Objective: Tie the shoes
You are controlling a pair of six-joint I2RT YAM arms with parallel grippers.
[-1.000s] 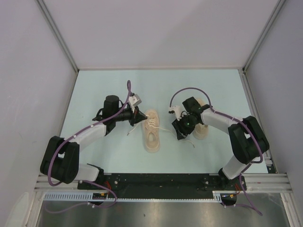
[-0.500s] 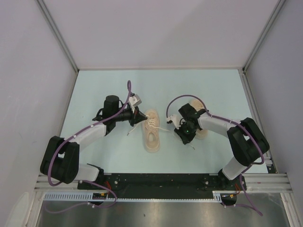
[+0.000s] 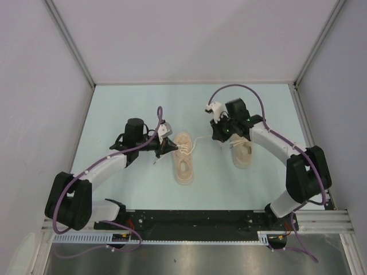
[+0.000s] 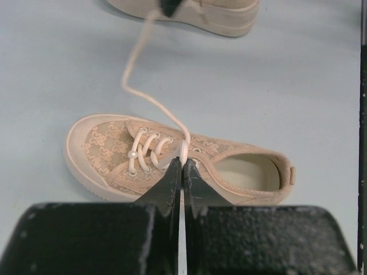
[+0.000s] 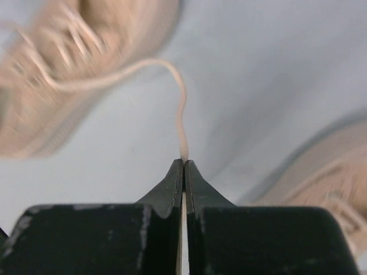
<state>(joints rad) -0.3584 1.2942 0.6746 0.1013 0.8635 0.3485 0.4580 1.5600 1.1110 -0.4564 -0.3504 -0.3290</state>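
**user1:** Right gripper (image 3: 218, 137) has swung farther up the worktop (image 3: 114, 109) since a second ago, we reckon?

**user2:** Yep. Nearest us sits the left-hand shoe (image 3: 184, 166), with the left gripper (image 4: 183, 163) pinched tight on a lace (image 4: 183, 150) at its tongue. Farther off, the right gripper's clamped on the trailing lace end (image 5: 182, 114), beside the right-hand shoe (image 3: 242, 153).

A thin off-white lace (image 3: 199, 141) crosses the gap between the left beige patterned sneaker (image 3: 184, 163) and the right beige sneaker (image 3: 242, 154), barring passage there. Beyond both, the far pale-blue tabletop (image 3: 143, 106) lies open. Plain grey walls (image 3: 34, 86) close both sides.
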